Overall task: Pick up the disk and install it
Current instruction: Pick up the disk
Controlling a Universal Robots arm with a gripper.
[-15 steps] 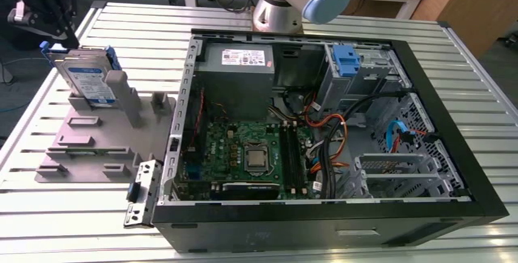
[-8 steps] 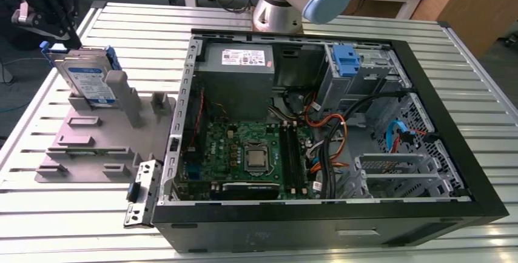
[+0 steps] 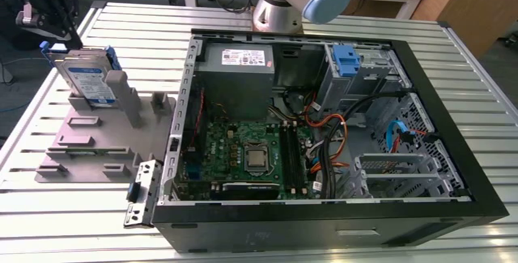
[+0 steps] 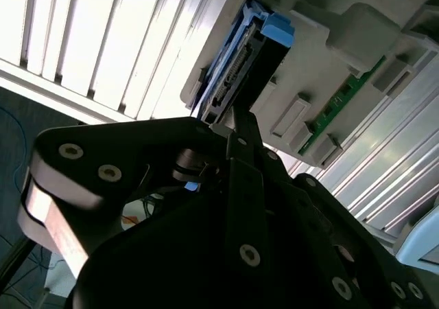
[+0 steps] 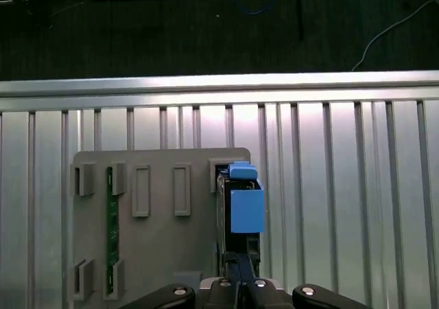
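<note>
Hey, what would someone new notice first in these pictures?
The open computer case, motherboard exposed, dominates the slatted table. On the exterior view's left, the disk stands upright in a grey fixture, with the black claw just above it.

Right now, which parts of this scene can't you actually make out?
- The disk's near end: in the second wrist view, it is covered by the gripper's own black body.
- Its label: in the first wrist view, the disk stands edge-on.
- Its lower end: in the exterior view, it is hidden by the grey holder.
- Whether gripper and disk touch: in the exterior view, the dark gripper blends into the dark background.
</note>
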